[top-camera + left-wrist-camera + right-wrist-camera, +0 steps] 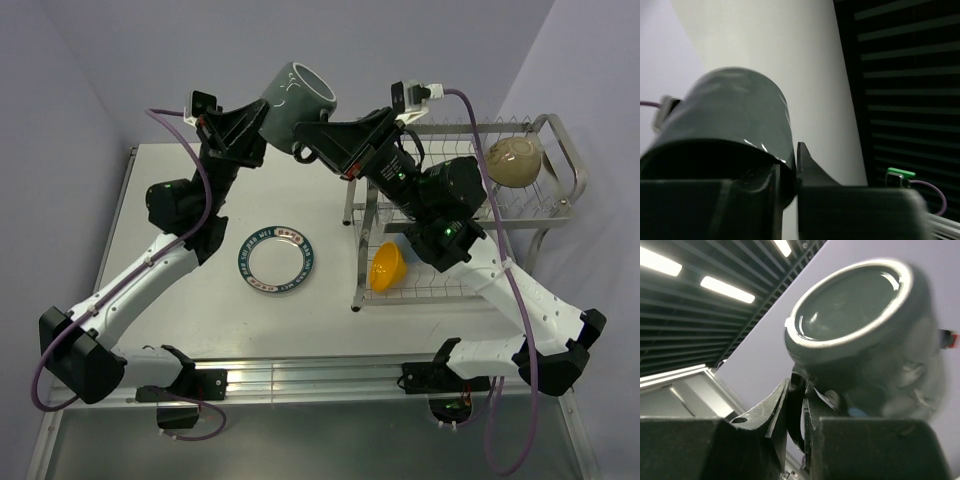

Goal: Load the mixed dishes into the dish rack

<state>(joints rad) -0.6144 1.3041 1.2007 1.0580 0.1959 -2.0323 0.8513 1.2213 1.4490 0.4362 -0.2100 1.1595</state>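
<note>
Gripping mug (300,92): left hand (258,122), right hand (312,137)

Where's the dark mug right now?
In the top view, the dark mug is held aloft between left gripper and right gripper, left of the dish rack.

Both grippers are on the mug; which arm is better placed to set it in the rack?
Right, probably: the right gripper pinches the handle of the dark mug, and the dish rack stands on its side.
</note>
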